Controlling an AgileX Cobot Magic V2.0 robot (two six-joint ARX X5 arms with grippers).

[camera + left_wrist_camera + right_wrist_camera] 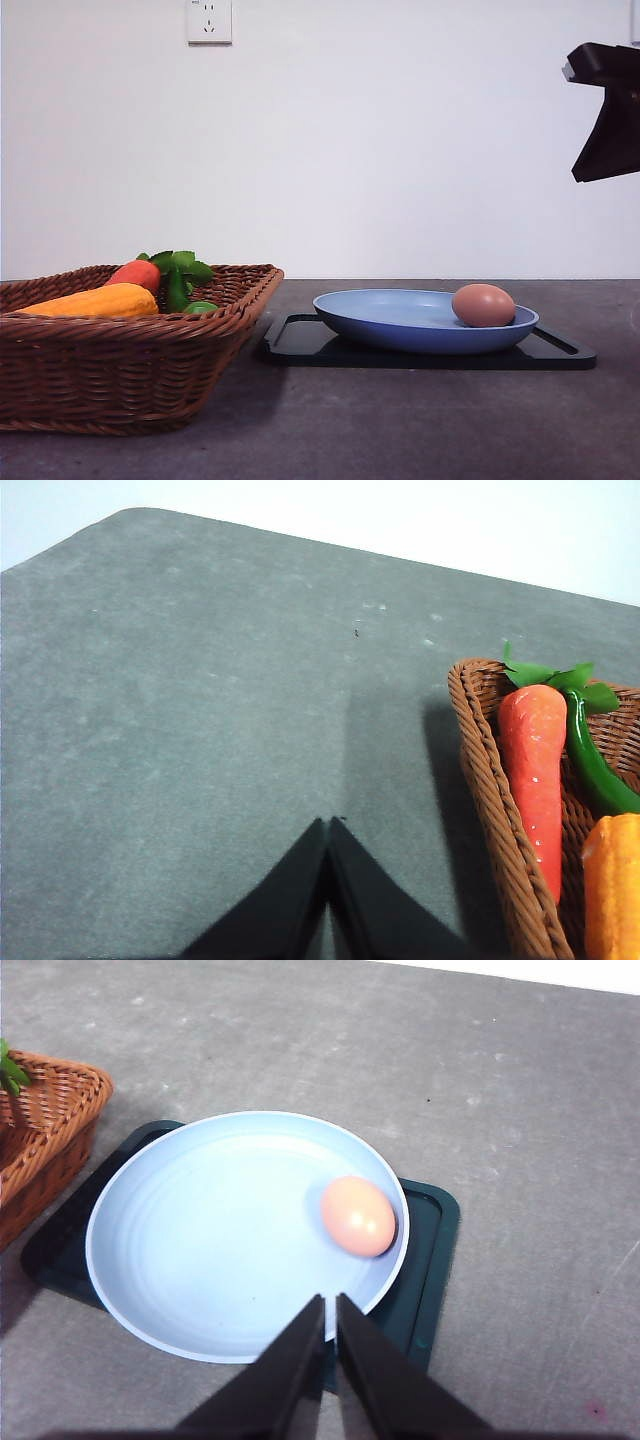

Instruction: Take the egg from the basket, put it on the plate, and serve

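One egg (483,305), pinkish-brown, lying on its side against the plate (400,320) rim.
Both grippers, left (328,832) and right (330,1310), are closed and hold nothing.

Picture edges crop the basket (120,360) and right gripper (608,110).

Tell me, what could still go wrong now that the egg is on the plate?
The egg lies against the rim of the plate, not in the middle, so a tilt or jolt while serving could roll it off. The plate merely rests on the black tray, so it might slide if the tray is moved.
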